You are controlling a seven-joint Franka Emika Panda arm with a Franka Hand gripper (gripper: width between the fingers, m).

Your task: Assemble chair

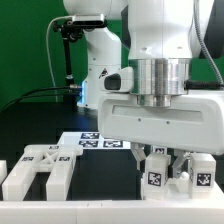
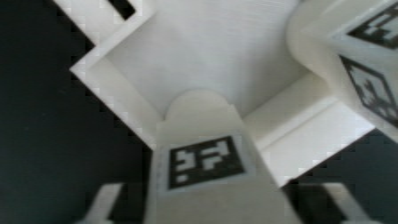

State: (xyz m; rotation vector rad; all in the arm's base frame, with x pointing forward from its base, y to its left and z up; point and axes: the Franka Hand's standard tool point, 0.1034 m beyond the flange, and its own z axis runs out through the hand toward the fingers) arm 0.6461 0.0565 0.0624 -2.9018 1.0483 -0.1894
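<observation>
My gripper (image 1: 160,162) is low at the front of the table, on the exterior view's right. It is closing on a white leg bar (image 1: 156,174) that carries a square tag and hangs upright between the fingers. In the wrist view the bar (image 2: 206,150) fills the middle, with a finger (image 2: 111,205) close on each side. A second tagged white chair part (image 1: 200,176) stands just to the exterior view's right of it and also shows in the wrist view (image 2: 365,75). Under the bar lies a white flat chair part (image 2: 169,55).
A large white slotted chair part (image 1: 38,168) lies at the exterior view's front left. The marker board (image 1: 92,140) lies flat behind it, mid-table. A white wall (image 1: 110,210) runs along the front edge. A black camera stand (image 1: 66,55) rises at the back.
</observation>
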